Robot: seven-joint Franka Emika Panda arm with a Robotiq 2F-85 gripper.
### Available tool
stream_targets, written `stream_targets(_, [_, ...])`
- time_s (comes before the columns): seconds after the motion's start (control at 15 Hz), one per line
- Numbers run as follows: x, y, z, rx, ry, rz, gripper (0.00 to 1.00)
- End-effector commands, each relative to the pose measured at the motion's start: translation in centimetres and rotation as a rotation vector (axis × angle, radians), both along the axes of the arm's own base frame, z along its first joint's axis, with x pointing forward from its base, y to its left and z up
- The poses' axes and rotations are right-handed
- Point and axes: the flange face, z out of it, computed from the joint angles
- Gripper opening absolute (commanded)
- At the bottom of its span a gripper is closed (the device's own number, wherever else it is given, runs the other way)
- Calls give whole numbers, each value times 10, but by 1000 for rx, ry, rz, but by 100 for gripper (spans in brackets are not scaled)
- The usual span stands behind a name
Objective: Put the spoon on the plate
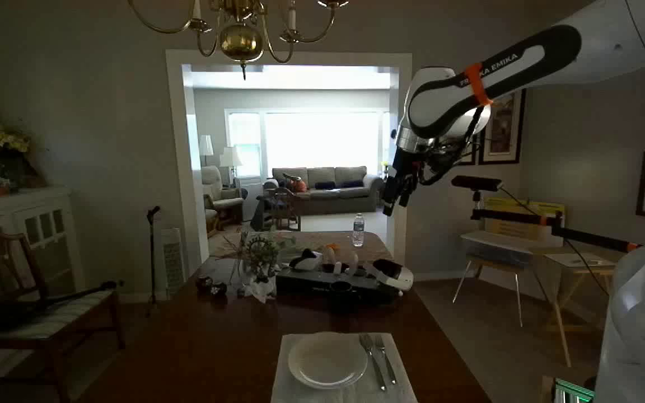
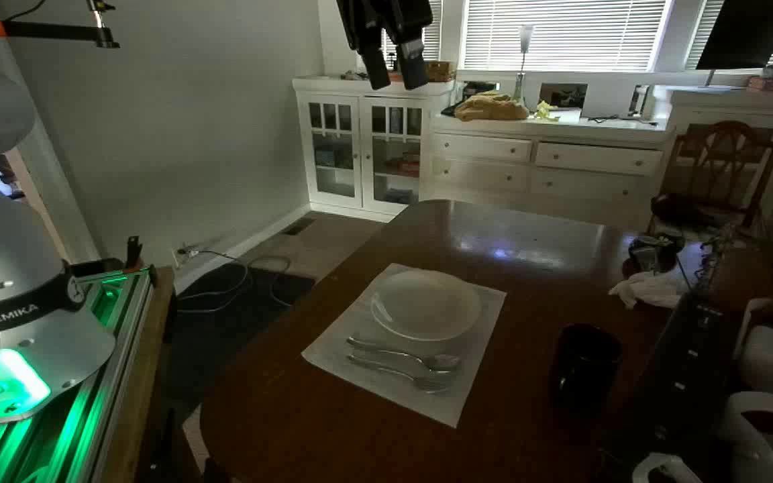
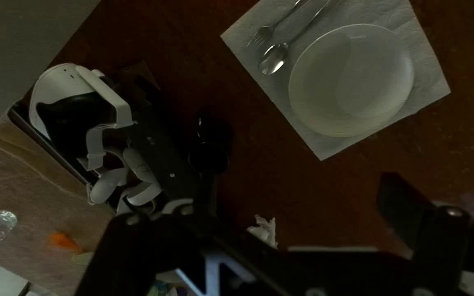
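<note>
The spoon [image 1: 377, 366] lies on a pale square mat, between the plate and a fork. It also shows in an exterior view [image 2: 403, 354] and in the wrist view [image 3: 274, 58]. The fork [image 2: 393, 373] lies alongside, farther from the plate. The round white plate [image 1: 327, 361] sits on the mat [image 2: 339, 349] with nothing on it; it also shows in an exterior view [image 2: 425, 305] and in the wrist view [image 3: 351, 80]. My gripper [image 1: 396, 206] is open and empty, high above the table and away from the utensils; its fingers stand apart in an exterior view [image 2: 398, 84] and the wrist view [image 3: 298, 179].
A black mug [image 2: 584, 365] stands beyond the mat. A long black box [image 1: 322, 285] holds white headsets. A plant in a vase [image 1: 261, 260], crumpled white paper [image 3: 265, 231] and a water bottle [image 1: 358, 230] are on the table. A brass chandelier [image 1: 241, 42] hangs overhead.
</note>
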Motion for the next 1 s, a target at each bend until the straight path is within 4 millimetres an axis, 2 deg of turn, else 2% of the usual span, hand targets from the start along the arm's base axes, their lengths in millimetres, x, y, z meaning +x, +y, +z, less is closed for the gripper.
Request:
stream_targets(0.0, [0,0,1,0,1,0,100])
stream_targets(0.33, [0,0,1,0,1,0,100])
stream_targets(0.53, [2,14,-24,8,47,-93,100])
stream_targets(0.93, [1,53,-96,71,145,-334,100])
